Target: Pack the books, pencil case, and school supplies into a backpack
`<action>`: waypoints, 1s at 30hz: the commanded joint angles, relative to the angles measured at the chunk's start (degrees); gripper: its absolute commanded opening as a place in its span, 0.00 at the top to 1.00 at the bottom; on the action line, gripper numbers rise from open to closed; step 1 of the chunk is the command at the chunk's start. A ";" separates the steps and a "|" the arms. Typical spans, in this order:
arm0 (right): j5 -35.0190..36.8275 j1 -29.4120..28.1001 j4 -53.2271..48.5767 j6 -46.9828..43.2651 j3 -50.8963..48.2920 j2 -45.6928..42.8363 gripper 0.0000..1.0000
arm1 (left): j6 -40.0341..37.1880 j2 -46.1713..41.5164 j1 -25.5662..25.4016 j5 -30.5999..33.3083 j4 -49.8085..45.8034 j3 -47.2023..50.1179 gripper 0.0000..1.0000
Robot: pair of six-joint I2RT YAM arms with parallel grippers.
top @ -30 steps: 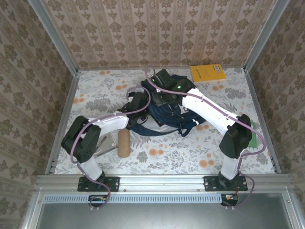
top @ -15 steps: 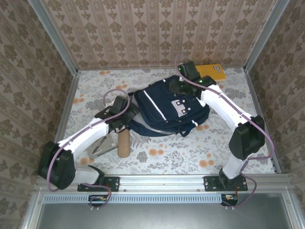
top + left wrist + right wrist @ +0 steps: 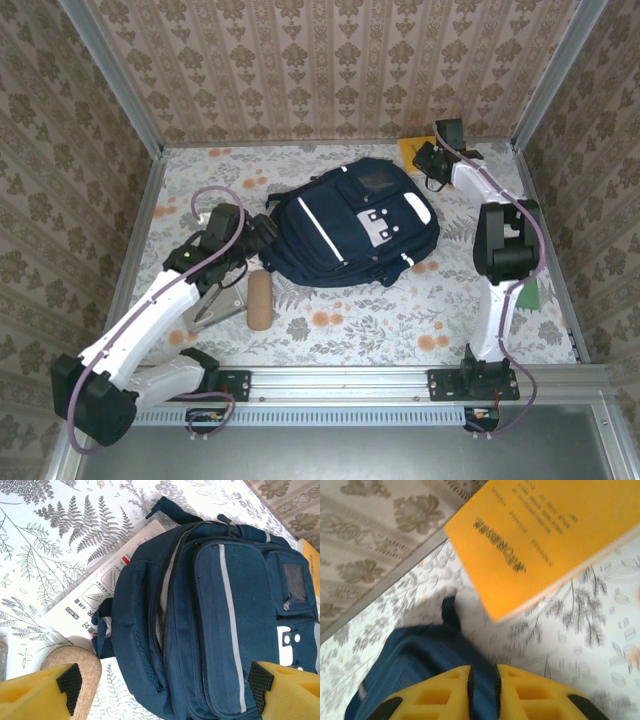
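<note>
The right gripper has swung off the backpack to the upper right of the frame and now covers part of the orange-yellow book. The left gripper has drawn back left of centre. The backpack, earlier bunched under both arms, now lies spread flat and uncovered.

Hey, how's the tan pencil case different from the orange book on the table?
The pencil case is tan; the orange book is bright orange-yellow with dark print. The pencil case is a soft cylinder; the orange book is flat and rectangular. The pencil case lies at the backpack's near left, the orange book by the far wall. Both rest on the floral table, outside the backpack.
</note>
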State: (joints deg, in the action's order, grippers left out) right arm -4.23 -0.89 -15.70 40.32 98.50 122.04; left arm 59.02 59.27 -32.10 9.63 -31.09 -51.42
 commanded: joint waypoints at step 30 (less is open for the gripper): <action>-0.61 8.73 -23.99 8.28 16.39 18.73 1.00 | -0.36 -8.09 -5.10 8.51 -4.15 -0.78 0.00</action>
State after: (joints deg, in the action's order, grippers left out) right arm -6.70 6.37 -30.00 51.62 123.57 144.07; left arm 60.51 50.89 -38.13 19.18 -36.69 -52.58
